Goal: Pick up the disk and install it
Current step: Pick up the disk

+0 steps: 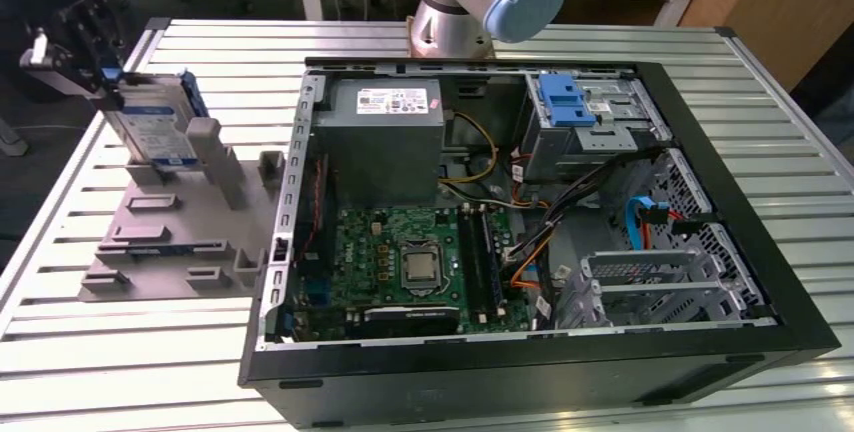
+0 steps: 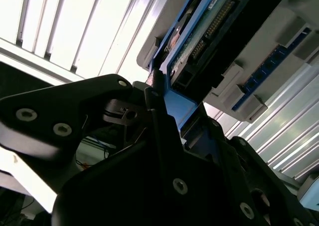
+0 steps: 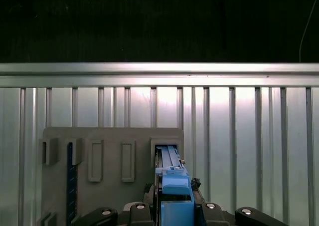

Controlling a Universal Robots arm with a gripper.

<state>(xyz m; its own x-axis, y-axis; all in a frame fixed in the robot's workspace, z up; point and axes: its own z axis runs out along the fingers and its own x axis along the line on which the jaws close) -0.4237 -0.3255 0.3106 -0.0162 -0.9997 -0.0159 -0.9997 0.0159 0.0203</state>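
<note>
Because the black gripper point(image 1: 104, 74) is pressed together on the upper edge of the flat rectangular silver-grey disk with a blue plastic frame point(image 1: 150, 122), the hold looks well placed. The frame is the part meant to take a squeeze. The disk stands on edge at a slot of the grey moulded plastic stand point(image 1: 174, 242), on the ribbed aluminium tabletop point(image 1: 80, 352) at the exterior view's left, beside the open black computer case point(image 1: 534, 362). I cannot tell whether its lower edge sits in the slot or hangs just clear. I judge the disk stiff, dense for its size, smooth on its metal faces and easily harmed by a knock. The second wrist view shows a green circuit board with rows of pins point(image 2: 214, 24) on one face, which should stay untouched. Its white and blue label carries print too fine to read, as does the white sticker point(image 1: 384, 102) on the grey metal box inside the case.
</note>
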